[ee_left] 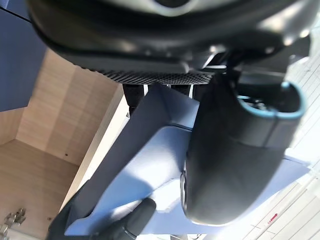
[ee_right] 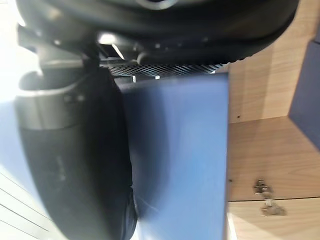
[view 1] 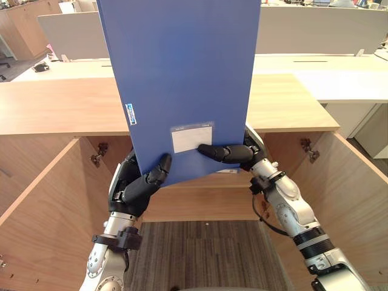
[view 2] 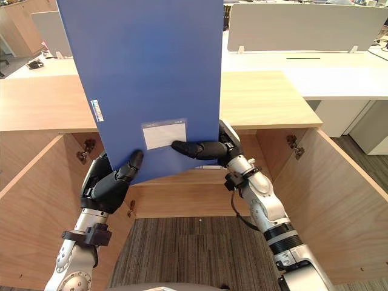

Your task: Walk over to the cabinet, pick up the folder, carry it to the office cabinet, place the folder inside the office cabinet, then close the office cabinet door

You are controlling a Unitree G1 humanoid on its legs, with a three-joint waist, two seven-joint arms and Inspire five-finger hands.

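A tall blue folder (view 1: 182, 79) with a white label stands upright in front of me, held by its lower edge above the open office cabinet (view 1: 54, 109). My left hand (view 1: 136, 185) grips its lower left corner, thumb lying on the front face. My right hand (view 1: 233, 151) clamps the lower right edge, thumb stretched across the front by the label. The folder (ee_left: 165, 165) runs past my left thumb in the left wrist view, and the folder (ee_right: 185, 150) sits against my right thumb in the right wrist view. The fingers behind the folder are hidden.
Both cabinet doors swing open, the left door (view 1: 36, 206) and the right door (view 1: 351, 194) flanking my arms. Grey carpet (view 1: 200, 254) lies below. Behind the wooden cabinet top stand white desks (view 1: 339, 76) with grey partitions (view 1: 321, 27).
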